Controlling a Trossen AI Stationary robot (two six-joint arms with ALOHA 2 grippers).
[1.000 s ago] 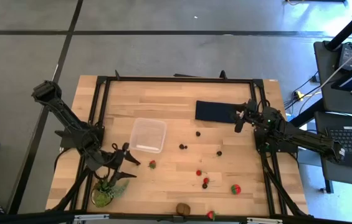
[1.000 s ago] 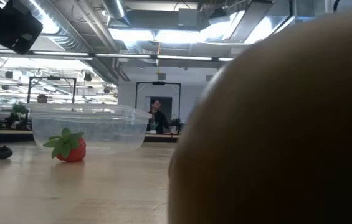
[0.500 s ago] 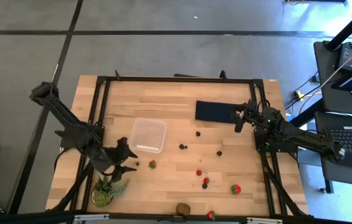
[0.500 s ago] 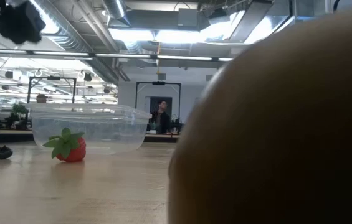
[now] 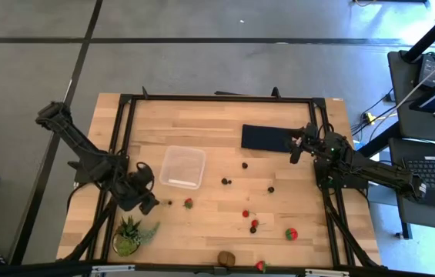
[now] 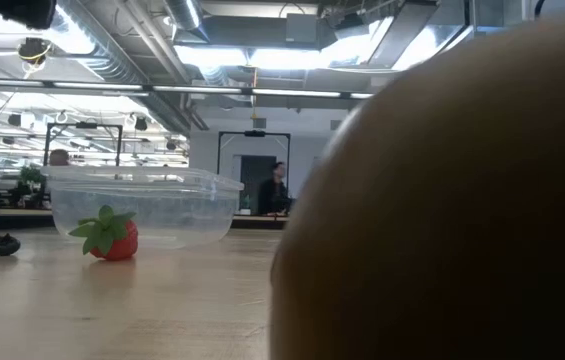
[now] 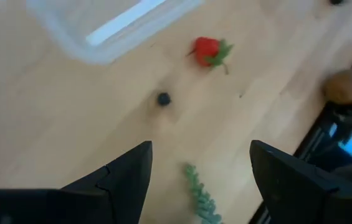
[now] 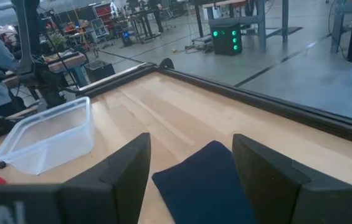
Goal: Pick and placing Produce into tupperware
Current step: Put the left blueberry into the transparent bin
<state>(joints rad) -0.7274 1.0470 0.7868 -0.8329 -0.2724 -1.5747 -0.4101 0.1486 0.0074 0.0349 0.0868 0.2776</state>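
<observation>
The left gripper [image 5: 145,190] has swung away from the potted plant [image 5: 131,235] over the last second and now hangs above the table [image 5: 217,123] just left of a tiny dark berry [image 5: 170,203] and the nearest strawberry [image 5: 189,203], near the front left corner of the tupperware [image 5: 183,167]. Its fingers stand part open and hold nothing, so no fruit has been collected by this arm yet; the move reads as a line-up for a first pick, probably on the berry or the strawberry. The tupperware is empty, and the remaining produce lies scattered to its right and front: dark berries, further strawberries and the kiwi-like fruit [image 5: 225,258] at the front edge. The right gripper [image 5: 296,146] waits over the right end of the dark blue rectangle [image 5: 266,138], fingers parted, holding nothing. The left wrist view shows what the high view cannot resolve: the berry [image 7: 164,98] lies apart from the strawberry [image 7: 208,49], both short of the open fingers, with a plant sprig [image 7: 199,196] close by. The low view is half blocked by the brown fruit [image 6: 442,200], yet confirms the strawberry [image 6: 109,237] rests on the table outside the tupperware [image 6: 142,203].
</observation>
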